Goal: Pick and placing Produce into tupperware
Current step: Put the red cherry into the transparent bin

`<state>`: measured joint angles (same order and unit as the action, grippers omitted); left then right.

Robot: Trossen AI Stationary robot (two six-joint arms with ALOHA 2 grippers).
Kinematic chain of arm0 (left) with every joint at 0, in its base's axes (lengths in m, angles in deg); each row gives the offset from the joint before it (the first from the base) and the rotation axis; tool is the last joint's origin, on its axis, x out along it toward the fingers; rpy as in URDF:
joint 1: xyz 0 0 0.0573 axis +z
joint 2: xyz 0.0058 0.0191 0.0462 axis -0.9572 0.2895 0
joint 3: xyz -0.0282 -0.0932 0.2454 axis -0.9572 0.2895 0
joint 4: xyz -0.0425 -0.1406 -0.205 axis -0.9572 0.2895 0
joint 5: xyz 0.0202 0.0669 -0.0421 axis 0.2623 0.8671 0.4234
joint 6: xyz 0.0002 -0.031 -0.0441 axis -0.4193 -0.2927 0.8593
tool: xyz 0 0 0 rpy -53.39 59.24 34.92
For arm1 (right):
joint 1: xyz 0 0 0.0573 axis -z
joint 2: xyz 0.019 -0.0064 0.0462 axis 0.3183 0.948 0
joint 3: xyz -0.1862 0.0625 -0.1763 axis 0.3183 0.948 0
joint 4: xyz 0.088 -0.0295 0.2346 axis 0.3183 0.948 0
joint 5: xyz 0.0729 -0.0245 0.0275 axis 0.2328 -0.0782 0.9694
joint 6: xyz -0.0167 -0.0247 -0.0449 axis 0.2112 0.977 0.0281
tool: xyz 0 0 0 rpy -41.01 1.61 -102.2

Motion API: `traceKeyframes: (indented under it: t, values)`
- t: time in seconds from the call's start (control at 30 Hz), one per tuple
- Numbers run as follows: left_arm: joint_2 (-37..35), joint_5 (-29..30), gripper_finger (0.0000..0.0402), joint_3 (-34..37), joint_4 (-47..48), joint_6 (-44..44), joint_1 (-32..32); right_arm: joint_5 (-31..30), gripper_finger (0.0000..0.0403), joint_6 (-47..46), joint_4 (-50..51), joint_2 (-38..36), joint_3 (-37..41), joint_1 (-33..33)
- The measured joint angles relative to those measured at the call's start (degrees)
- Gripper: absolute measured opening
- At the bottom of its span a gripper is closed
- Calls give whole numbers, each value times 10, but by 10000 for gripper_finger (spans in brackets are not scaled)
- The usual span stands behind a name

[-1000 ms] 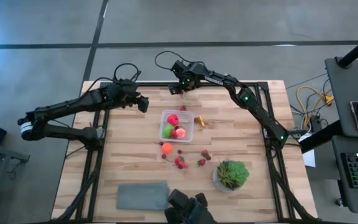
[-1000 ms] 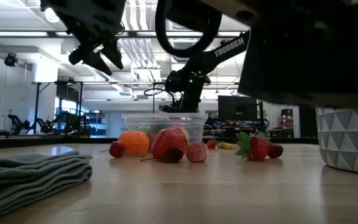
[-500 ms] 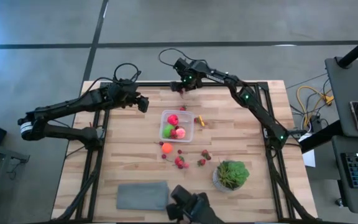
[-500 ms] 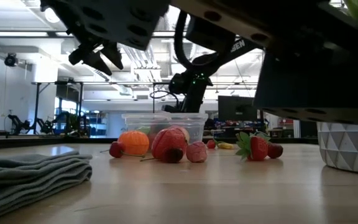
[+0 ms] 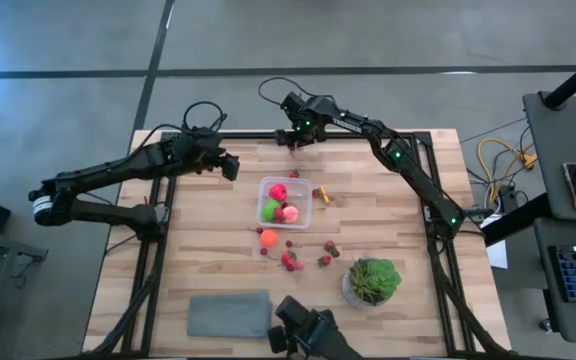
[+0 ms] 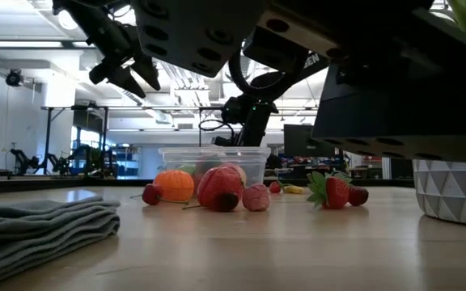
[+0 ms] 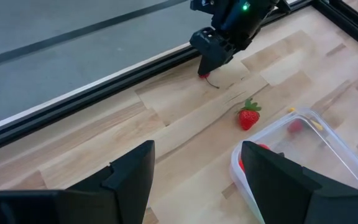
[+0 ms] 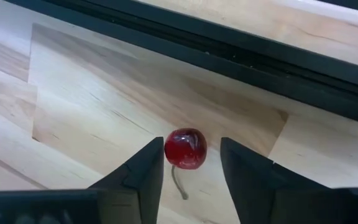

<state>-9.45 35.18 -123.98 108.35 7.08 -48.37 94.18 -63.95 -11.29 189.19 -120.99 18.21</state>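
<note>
The clear tupperware (image 5: 285,201) stands mid-table and holds a lime-green, a red and a pink fruit. An orange fruit (image 5: 268,237) and several small strawberries (image 5: 290,261) lie on the table on its near side. One strawberry (image 7: 248,116) lies on its far side. My right gripper (image 8: 191,163) is open and low at the table's far edge. Its fingers stand either side of a small red cherry (image 8: 186,148) with a stem, which rests on the wood. My left gripper (image 7: 194,177) is open and hovers left of the tupperware (image 7: 291,149).
A potted green plant (image 5: 373,280) stands near the table's right near corner, and a folded grey cloth (image 5: 230,313) lies at the near edge. A small yellow piece (image 5: 322,193) lies right of the box. A black frame rail (image 8: 241,56) runs just beyond the cherry.
My right gripper has shifted a little toward the table's right along the far edge. The fruits and the box have stayed where they were.
</note>
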Motion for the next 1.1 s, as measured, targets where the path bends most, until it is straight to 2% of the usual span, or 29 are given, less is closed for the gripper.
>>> traceKeyframes:
  t: [0.33, 0.5, 1.1]
  values:
    - [0, 0, 226, 0, 0, 0, 0, 17, 143, -10, -4, 0, 6, 0]
    - [0, 0, 226, 0, 0, -1, 0, 47, 140, -27, -19, 0, 21, 1]
    - [0, 0, 226, 0, 0, -1, 0, 43, 101, -26, -43, 0, 20, 0]
